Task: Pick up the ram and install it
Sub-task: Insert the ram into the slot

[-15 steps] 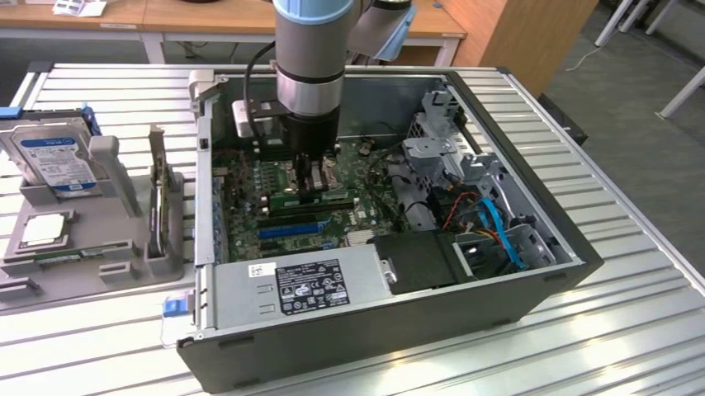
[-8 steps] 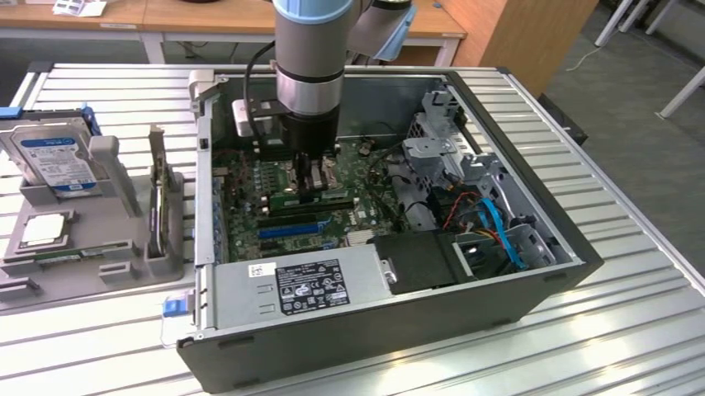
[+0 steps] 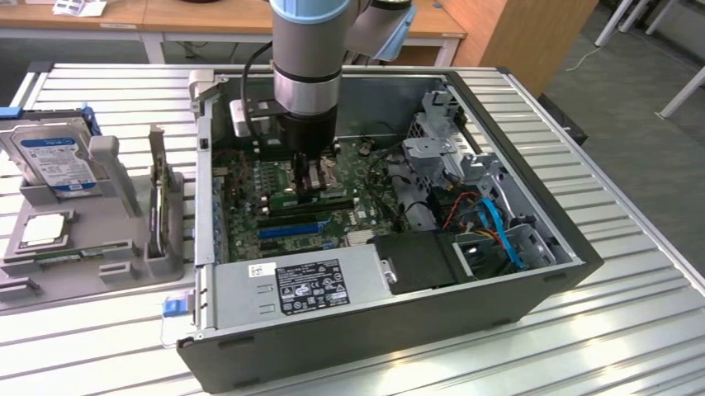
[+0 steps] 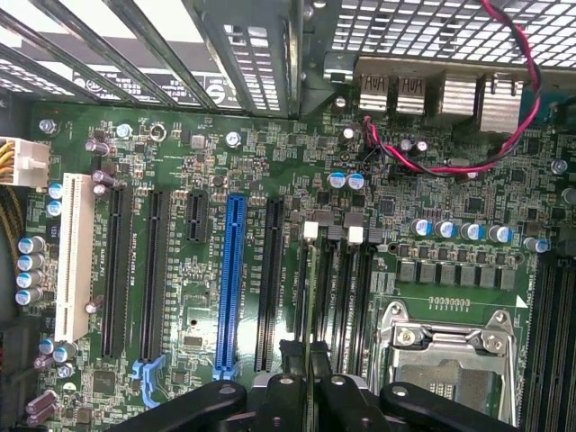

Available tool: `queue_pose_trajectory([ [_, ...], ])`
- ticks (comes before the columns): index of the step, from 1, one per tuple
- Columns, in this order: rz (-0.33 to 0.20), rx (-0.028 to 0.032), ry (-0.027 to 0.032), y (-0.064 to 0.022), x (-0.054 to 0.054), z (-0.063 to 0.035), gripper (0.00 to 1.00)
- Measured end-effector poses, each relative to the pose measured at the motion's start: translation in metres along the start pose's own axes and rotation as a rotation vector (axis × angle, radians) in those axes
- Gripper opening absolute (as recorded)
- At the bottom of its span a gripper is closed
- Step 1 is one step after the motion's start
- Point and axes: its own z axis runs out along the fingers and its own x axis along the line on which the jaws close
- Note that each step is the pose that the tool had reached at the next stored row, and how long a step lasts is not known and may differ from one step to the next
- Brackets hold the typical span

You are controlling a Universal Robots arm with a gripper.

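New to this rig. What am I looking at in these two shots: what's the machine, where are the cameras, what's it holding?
This is one robot arm with a gripper at its tip. One picture is from a camera off the arm, the other from a camera on the wrist looking past the gripper. An open computer case lies on a ribbed metal table; the arm reaches into it, over the motherboard. On the exterior view's left, a grey holder carries a hard drive with a blue label and an upright expansion card. The gripper is shut on the ram, seen edge-on in the wrist view as a thin strip in line with the memory slots.
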Motion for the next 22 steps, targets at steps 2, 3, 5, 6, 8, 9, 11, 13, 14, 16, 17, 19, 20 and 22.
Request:
queue_pose_trajectory([
  [2,0.000,-0.0001,0.0001,0.0001,0.0000,0.0000,0.13],
  [3,0.000,-0.0001,0.0001,0.0001,0.0000,0.0000,0.13],
  [5,0.000,-0.0001,0.0002,0.0001,0.0000,-0.0001,0.13],
  [6,0.000,-0.0001,0.0001,0.0001,0.0000,0.0000,0.13],
  [8,0.000,0.0000,0.0001,0.0001,0.0000,0.0000,0.13],
  [9,0.000,-0.0001,0.0001,0.0001,0.0000,-0.0001,0.13],
  [11,0.000,-0.0006,0.0001,-0.0004,0.0001,0.0000,0.13],
  [13,0.000,-0.0014,0.0001,-0.0018,0.0002,0.0000,0.13],
  [14,0.000,-0.0015,0.0001,-0.0021,0.0002,0.0000,0.13],
  [16,0.000,-0.0015,0.0001,-0.0021,0.0001,0.0000,0.13],
  [17,0.000,-0.0015,0.0001,-0.0021,0.0002,0.0000,0.13],
  [19,0.000,-0.0015,0.0001,-0.0021,0.0002,0.0000,0.13],
  [20,0.000,-0.0015,0.0001,-0.0019,0.0001,0.0000,0.13],
  [22,0.000,-0.0016,0.0000,-0.0013,0.0001,0.0000,0.13],
])
